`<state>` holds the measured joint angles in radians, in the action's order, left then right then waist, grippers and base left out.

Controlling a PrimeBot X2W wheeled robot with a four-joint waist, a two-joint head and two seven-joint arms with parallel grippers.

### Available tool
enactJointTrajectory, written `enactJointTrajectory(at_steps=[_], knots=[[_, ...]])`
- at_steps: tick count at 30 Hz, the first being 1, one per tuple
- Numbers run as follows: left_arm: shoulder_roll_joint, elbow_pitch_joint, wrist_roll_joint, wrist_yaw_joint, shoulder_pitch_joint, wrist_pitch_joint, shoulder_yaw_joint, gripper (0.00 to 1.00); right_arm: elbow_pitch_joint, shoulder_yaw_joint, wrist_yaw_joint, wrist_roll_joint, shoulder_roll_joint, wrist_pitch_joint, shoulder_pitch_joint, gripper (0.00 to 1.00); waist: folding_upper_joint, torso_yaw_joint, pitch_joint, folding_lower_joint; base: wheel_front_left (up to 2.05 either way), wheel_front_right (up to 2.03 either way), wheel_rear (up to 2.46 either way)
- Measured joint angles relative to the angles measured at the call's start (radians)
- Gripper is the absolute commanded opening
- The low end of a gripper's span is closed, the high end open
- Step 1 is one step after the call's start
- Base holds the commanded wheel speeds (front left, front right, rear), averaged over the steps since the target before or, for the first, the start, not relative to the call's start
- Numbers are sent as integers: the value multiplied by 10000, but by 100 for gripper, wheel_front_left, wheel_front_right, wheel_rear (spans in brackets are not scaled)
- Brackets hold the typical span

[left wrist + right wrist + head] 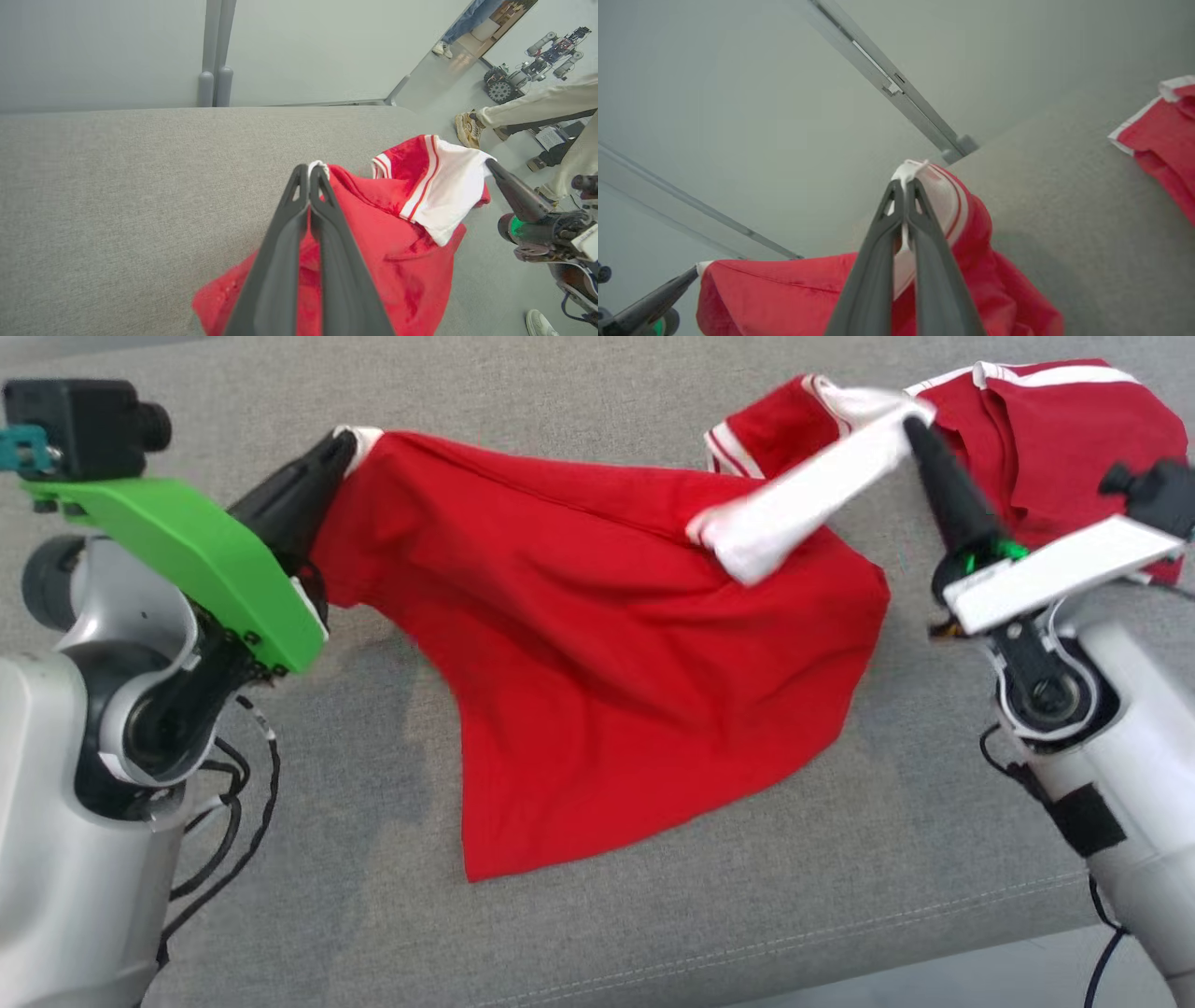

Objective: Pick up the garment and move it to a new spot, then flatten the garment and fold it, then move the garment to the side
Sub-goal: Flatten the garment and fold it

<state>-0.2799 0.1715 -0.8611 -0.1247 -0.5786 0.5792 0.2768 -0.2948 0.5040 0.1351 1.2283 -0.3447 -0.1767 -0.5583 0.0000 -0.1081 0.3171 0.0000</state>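
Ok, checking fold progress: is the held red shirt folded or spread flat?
Neither: the red shirt hangs slack between the left gripper and right gripper, both shut on its white-trimmed edges, unfolded and wrinkled.

So the garment gets cut off at the left wrist view's bottom edge. That second red shirt is partly behind the right arm.

Our left hand pinches one white-trimmed corner of the red garment, our right hand its white sleeve. The garment sags between them onto the grey fabric surface, near a second red cloth.
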Motion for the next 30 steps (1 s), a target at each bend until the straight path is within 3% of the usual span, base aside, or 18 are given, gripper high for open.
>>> enactJointTrajectory(at_steps=[8,12,16,22,26,30], knots=[[-230,957,-180,4,-310,-92,-506,0,4926,-516,-48,2514,-215,73,-217,0,0,-146,-640,0,0,0,0],[-449,1517,-412,12,-308,50,-596,0,6489,-1243,-50,3122,-692,-17,78,0,0,-217,-1039,0,0,0,0],[-748,2104,-550,25,-281,355,-633,0,7896,-2040,-50,3181,-1191,-265,386,0,0,-284,-1473,0,0,0,0],[-1034,3411,-863,21,153,1085,-729,0,8972,-3055,-65,2782,-2293,-353,1555,0,1,-382,-2112,0,0,0,0],[-1480,4232,-876,12,307,1755,-974,0,9342,-3632,-938,2784,-3016,-291,2464,0,0,-451,-2223,-1,0,0,0],[-1547,4389,-1151,12,360,2424,-1064,0,9225,-3714,-1662,3137,-3572,280,2923,0,0,-467,-1984,-1,0,0,0]])
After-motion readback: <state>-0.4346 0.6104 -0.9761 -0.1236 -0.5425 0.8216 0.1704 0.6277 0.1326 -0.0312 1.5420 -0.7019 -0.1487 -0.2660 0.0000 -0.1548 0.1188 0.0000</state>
